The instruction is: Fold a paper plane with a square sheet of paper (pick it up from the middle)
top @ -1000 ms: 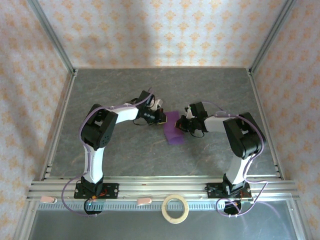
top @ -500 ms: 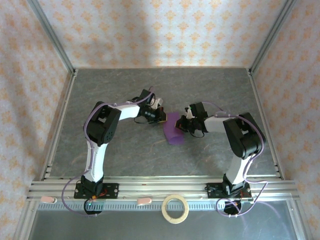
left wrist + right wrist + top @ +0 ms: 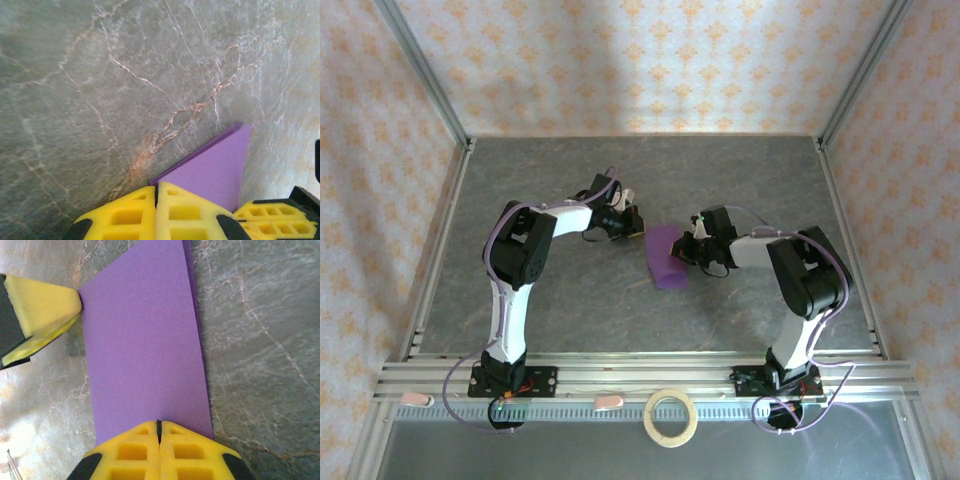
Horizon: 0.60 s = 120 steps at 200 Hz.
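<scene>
Purple paper (image 3: 145, 340), flat narrow layered rectangle

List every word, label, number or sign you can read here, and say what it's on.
None can be read.
The paper, the table and the tape ring are plain.
The wallpaper bears ornaments, not letters.

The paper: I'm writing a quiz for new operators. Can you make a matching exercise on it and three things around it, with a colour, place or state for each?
1 paper
2 tape ring
3 left fingers
4 right fingers

a tan
b shut, at the paper's right side
c purple
d shut, at the paper's left side

Pairs: 1-c, 2-a, 3-d, 4-b
</scene>
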Tool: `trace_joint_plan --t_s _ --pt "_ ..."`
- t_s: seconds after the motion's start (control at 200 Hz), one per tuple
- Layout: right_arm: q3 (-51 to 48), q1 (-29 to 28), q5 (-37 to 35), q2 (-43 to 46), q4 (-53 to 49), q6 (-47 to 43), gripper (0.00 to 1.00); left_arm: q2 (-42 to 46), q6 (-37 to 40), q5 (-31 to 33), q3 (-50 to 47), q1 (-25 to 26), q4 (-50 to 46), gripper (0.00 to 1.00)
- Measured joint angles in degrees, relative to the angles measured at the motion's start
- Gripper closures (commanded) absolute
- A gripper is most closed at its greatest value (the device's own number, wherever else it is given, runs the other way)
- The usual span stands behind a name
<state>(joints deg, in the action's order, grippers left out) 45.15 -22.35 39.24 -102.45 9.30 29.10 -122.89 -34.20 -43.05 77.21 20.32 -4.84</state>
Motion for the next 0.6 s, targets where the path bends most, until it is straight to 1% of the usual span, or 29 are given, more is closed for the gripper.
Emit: trace_joint_plan --t_s 0.125,0.36,0.495,0.601 --pt "-0.96 0.02 -0.04 0.79 0.04 0.48 1.00 0.00 -1.57 0.98 0.35 -0.07 -0.22 1.00" --pt "-2.36 0.02 -0.07 1.68 1.09 2.29 1.00 1.03 -3.39 5.11 1.11 -0.26 -0.28 1.00" --pt "-3.21 0.00 -0.42 2.08 2.19 4.37 1.00 6.34 -3.52 4.87 -1.33 0.37 0.31 1.00" --pt "-3.54 -0.11 -0.72 2.23 2.75 5.60 1.00 11.30 -3.52 3.17 -4.55 2.78 1.38 1.00"
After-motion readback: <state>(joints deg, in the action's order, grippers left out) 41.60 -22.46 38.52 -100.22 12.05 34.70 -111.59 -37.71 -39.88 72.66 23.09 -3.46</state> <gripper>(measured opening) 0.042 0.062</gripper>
